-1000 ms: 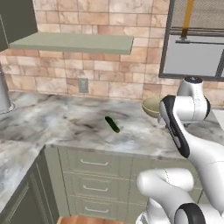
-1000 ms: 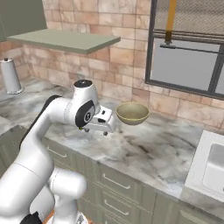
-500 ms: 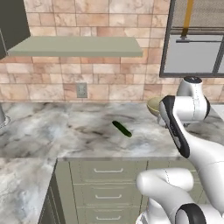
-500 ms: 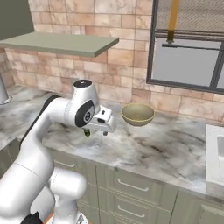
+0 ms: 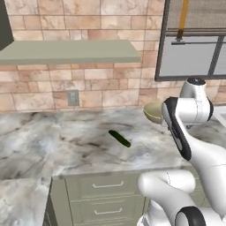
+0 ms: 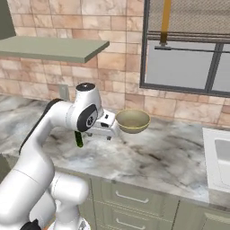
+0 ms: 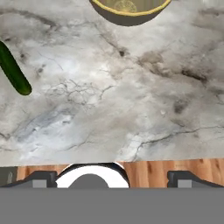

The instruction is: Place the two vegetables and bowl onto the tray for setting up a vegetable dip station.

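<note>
A dark green vegetable, a small cucumber [image 5: 120, 138], lies on the marble counter [image 5: 53, 145]. It also shows at the left edge of the hand view as the cucumber [image 7: 13, 70] and under my arm as the cucumber [image 6: 79, 138]. The olive-beige bowl [image 6: 132, 120] stands upright near the back wall, right of the cucumber; the bowl [image 5: 152, 112] is partly behind my arm, and the bowl [image 7: 129, 9] is cut by the hand view's top edge. My gripper [image 7: 112, 177] hovers above the counter's front part, open and holding nothing, short of the bowl, with the hand [image 6: 104, 129] just left of it. The tray is out of view.
A green wall shelf [image 5: 70, 52] hangs over the counter's left part. A window [image 6: 188, 58] is behind the bowl and a white sink [image 6: 219, 157] lies at the far right. Drawers [image 5: 106, 194] run below the counter's front edge, with wooden floor beneath.
The whole scene has shifted in both base views as the base drove along the counter; the paper roll left the picture. My arm kept its pose, gripper still open.
</note>
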